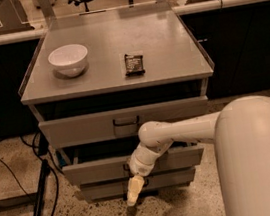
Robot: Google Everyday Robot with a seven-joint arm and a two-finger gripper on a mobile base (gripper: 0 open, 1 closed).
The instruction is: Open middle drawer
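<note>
Camera view: the cabinet point(116, 85) carries a white bowl point(68, 59) and a dark packet point(134, 63), well apart. The arm point(179, 132) reaches in from the right, and the gripper point(132, 190) hangs pointing down, over the bottom drawer point(166, 178). How wide it stands can't be told, but it's holding nothing. The middle drawer point(96, 170) sits between the top drawer point(77, 128) and the bottom one, its front standing proud (the wrist covers its centre).

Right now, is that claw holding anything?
Gripper: empty; it hangs in front of the bottom drawer, just below the middle drawer.
</note>
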